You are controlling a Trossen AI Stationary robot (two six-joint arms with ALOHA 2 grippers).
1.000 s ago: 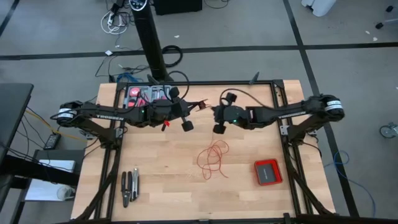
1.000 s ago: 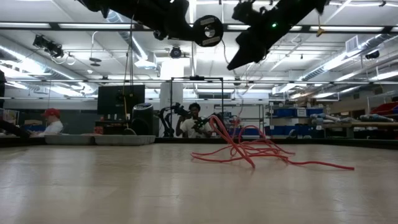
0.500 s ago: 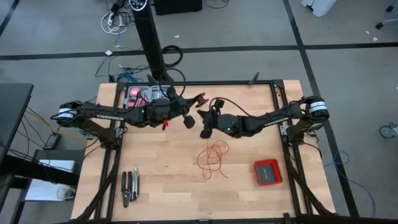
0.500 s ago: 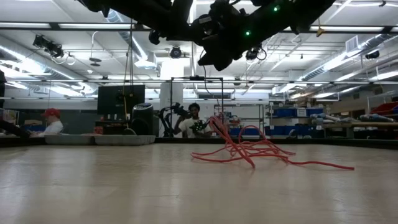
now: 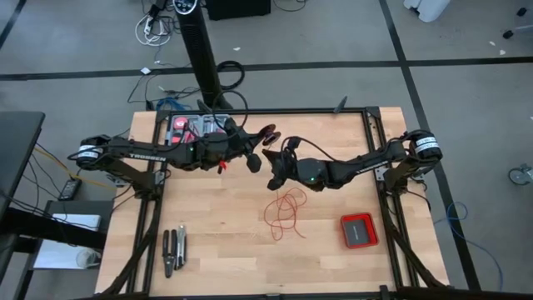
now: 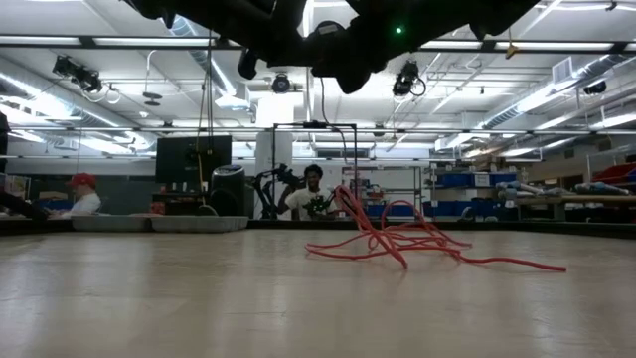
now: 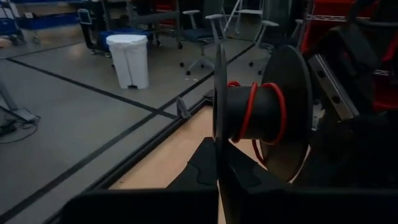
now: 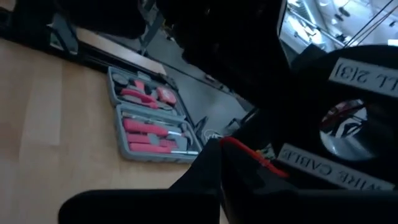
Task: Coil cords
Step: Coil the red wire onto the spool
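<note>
Grey floor (image 5: 466, 50) marked with dark lines; ceiling strip lights (image 6: 149, 42); shelving (image 6: 467, 194); white bin (image 7: 127, 59).

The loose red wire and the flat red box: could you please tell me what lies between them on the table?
Nothing: in the high view, only bare wood separates the loose red wire from the red box.
</note>
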